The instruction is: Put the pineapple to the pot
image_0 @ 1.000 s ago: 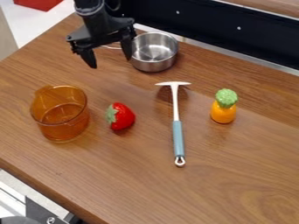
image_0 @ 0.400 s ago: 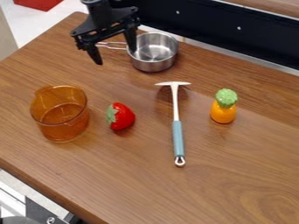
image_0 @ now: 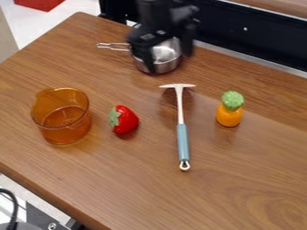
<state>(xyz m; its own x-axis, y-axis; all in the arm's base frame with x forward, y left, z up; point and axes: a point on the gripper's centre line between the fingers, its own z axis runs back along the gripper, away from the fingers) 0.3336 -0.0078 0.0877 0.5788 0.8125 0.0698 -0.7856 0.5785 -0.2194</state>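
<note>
amber and see-through, a cup (image_0: 62, 123) is set upright toward the left side of the wooden bench (image_0: 252, 179). just to its right, a red toy strawberry (image_0: 125, 120) is laid on its side. farther right, near the bench's far edge, a metal pot (image_0: 166, 67) is placed upright, its wire handle pointed left. above it the black gripper (image_0: 169, 62) is held, fingers parted, nothing grasped. to the right, a white-headed tool (image_0: 182, 139) is laid with its blue-grey handle toward the near edge. rightmost, the orange toy pineapple (image_0: 229, 116), topped with green, is stood upright, closer to the far edge than the near one, well apart from the pot. the approach seems to be in hand, with the grasp not yet made. next, the gripper should be brought right, clear of the tool, centred over the pineapple and lowered around it.
</note>
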